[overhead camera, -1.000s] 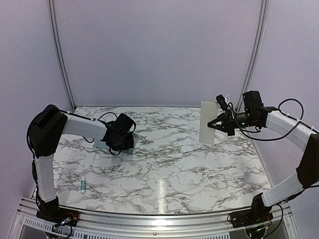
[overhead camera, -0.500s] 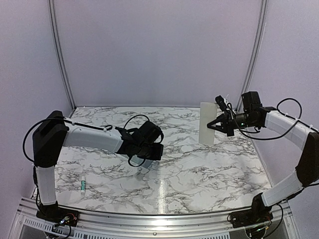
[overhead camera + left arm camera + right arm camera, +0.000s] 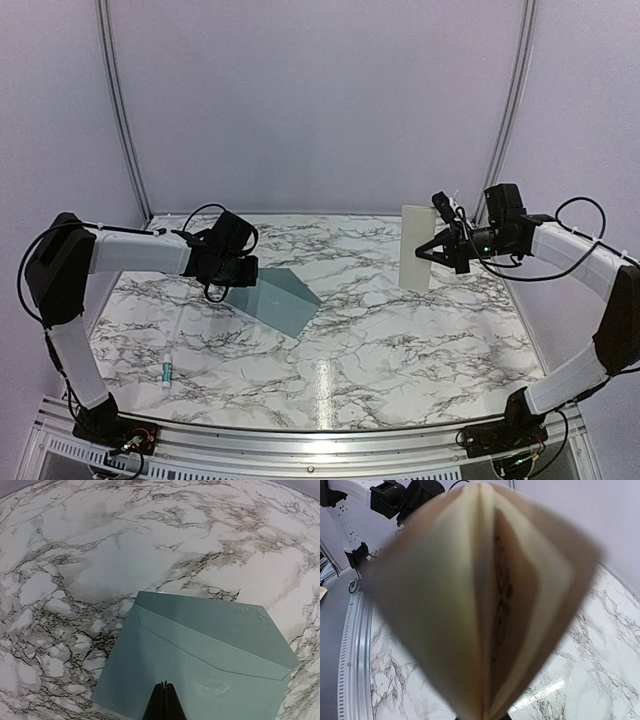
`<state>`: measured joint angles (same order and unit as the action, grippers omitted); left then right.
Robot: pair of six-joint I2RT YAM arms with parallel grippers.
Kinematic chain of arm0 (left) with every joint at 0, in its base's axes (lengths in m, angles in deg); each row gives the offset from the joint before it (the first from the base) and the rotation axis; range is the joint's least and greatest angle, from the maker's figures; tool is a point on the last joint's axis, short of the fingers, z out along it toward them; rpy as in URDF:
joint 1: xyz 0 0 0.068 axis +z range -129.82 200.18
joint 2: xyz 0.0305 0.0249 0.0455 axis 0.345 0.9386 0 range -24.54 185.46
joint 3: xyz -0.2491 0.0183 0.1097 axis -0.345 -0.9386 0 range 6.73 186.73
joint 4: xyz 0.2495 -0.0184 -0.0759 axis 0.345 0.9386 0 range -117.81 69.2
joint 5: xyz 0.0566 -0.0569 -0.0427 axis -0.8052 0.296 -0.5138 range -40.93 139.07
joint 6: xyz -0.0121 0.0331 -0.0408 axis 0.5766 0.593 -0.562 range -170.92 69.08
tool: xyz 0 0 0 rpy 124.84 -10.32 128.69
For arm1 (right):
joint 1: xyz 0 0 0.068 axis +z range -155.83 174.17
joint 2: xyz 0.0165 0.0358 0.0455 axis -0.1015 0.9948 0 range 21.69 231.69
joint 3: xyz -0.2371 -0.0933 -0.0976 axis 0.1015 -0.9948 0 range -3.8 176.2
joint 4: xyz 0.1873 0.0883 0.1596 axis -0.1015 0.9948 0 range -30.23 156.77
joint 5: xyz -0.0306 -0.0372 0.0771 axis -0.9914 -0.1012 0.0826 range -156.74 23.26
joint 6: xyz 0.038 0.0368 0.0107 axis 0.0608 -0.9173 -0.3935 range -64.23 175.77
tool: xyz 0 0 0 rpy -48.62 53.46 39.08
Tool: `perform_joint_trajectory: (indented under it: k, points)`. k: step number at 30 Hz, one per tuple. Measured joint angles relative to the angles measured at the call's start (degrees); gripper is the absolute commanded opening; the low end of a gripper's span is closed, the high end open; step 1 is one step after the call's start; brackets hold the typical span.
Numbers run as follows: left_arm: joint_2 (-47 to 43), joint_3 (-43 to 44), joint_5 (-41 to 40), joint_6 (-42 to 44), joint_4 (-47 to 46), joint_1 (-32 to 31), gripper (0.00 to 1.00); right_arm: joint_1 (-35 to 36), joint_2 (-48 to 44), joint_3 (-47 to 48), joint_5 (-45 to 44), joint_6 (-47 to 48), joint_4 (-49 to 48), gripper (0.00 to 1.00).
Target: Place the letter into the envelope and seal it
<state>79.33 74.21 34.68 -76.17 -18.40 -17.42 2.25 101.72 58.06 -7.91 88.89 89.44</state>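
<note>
— Where is the letter (image 3: 417, 246)?

— In the air on the right, upright and folded, pinched at its edge by the right gripper (image 3: 432, 249). It is well apart from the envelope (image 3: 277, 298).

— And the envelope?

— Near the middle-left of the marble table (image 3: 400, 340), lying free below the left gripper (image 3: 240, 272), whose fingers are closed on nothing. The wrist view shows the flap folded out, so the mouth looks open.

— So how much is done?

— Only the letter is in hand, I'd say. Nothing is inserted, and sealing is not begun. The small tube (image 3: 167, 373) lies untouched at the front left.
</note>
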Motion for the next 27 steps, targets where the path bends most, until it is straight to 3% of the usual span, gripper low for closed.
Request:
perform_joint_trajectory:
  k: [19,27]
  points:
    - [5.1,-2.5,6.7,-0.2,1.3,2.4,0.0,0.0,0.3,0.0,0.0,0.0,0.0,0.0]
    - [2.9,-7.5,5.3,-2.8,-1.5,-1.5,0.0,0.0,0.8,0.0,0.0,0.1,0.1,0.0]
